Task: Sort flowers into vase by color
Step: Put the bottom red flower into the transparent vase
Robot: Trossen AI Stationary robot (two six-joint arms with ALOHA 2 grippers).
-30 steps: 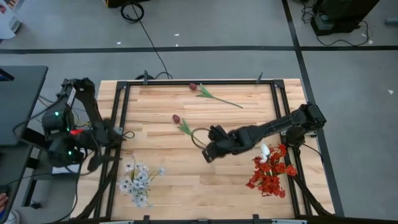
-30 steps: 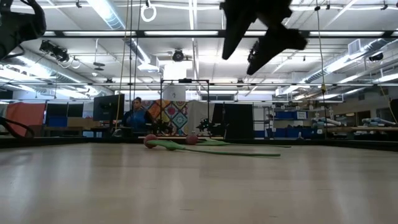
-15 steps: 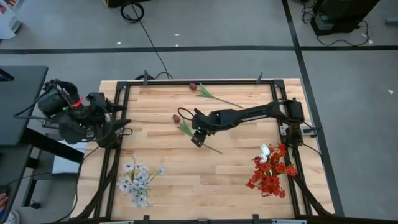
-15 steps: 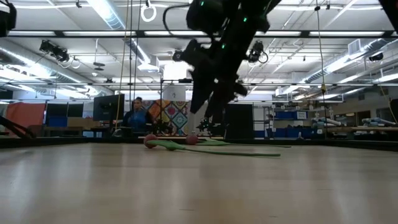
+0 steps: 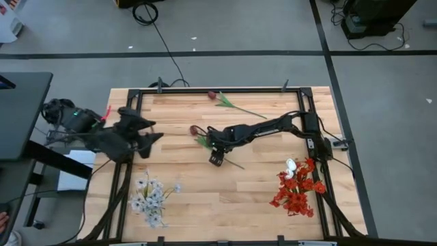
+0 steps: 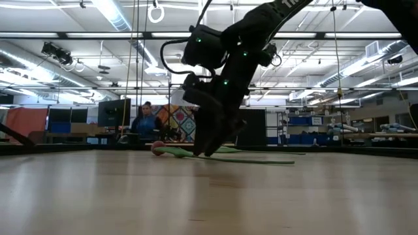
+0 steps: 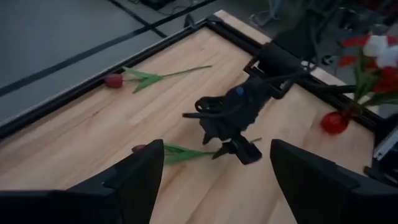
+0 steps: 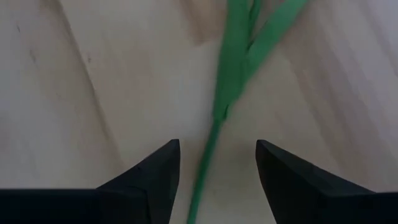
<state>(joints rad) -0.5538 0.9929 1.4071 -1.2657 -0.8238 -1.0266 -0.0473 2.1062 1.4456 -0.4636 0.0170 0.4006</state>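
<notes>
A dark maroon tulip (image 5: 194, 130) lies flat on the table, its green stem (image 8: 214, 118) running toward the near right. My right gripper (image 5: 216, 158) is low over that stem, pointing down and open. Its fingers (image 8: 155, 177) stand on either side of the stem with a gap on both sides. My left gripper (image 5: 151, 137) hovers open over the table's left side, facing the tulip (image 7: 138, 148). A second maroon tulip (image 5: 212, 94) lies by the far edge. White blossom sprays (image 5: 153, 198) sit near left. Red blooms (image 5: 297, 190) and a white tulip (image 5: 291, 165) stand near right.
A black metal frame (image 5: 205, 89) rims the wooden table. In the left wrist view the red blooms' stems rise from a small red round vessel (image 7: 336, 122) close to the right arm's base. Bare wood shows in the middle and near part of the table.
My right gripper has moved a little from over the middle of the table toward the table's left and dropped down over the middle tulip's stem, staying open. My left arm has come from off the table's left edge and reached in over its left side.
</notes>
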